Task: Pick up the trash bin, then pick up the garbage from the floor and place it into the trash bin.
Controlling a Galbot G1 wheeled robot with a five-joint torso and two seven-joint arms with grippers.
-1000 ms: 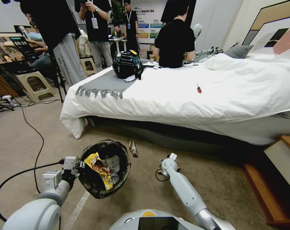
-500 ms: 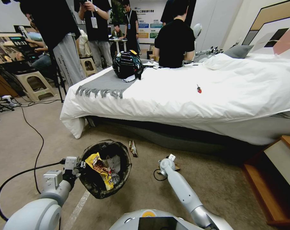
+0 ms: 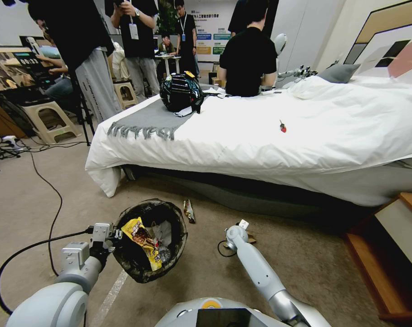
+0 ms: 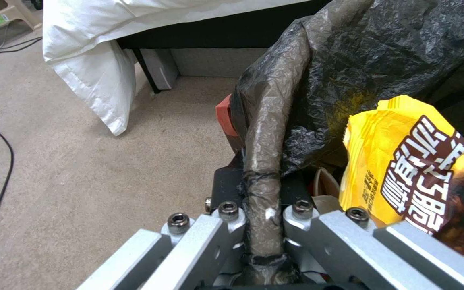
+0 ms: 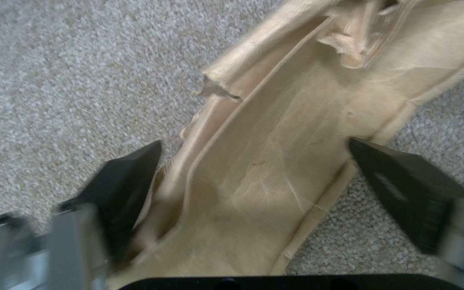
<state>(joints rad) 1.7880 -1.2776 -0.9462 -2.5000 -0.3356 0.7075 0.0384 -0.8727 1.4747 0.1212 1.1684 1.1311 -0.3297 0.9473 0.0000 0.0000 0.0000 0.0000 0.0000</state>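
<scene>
The trash bin (image 3: 124, 263), lined with a crinkled black bag, hangs just above the carpet at the lower left. My left gripper (image 3: 111, 235) is shut on its rim (image 4: 263, 161). A yellow snack wrapper (image 3: 141, 240) and other garbage lie inside it. My right gripper (image 3: 235, 232) is down at the floor, open. Its two dark fingers stand on either side of a brown paper scrap (image 5: 275, 161), which lies flat on the carpet. A small dark wrapper (image 3: 188, 210) lies on the floor near the bed.
The bed (image 3: 260, 136) with a white duvet runs across in front, with a black backpack (image 3: 181, 93) on it. A wooden nightstand (image 3: 396, 254) stands at the right. A black cable (image 3: 51, 200) crosses the carpet at the left. Stools and people are behind.
My right arm has shifted slightly left and lower over the brown paper scrap. The left arm and the bin have barely moved.
</scene>
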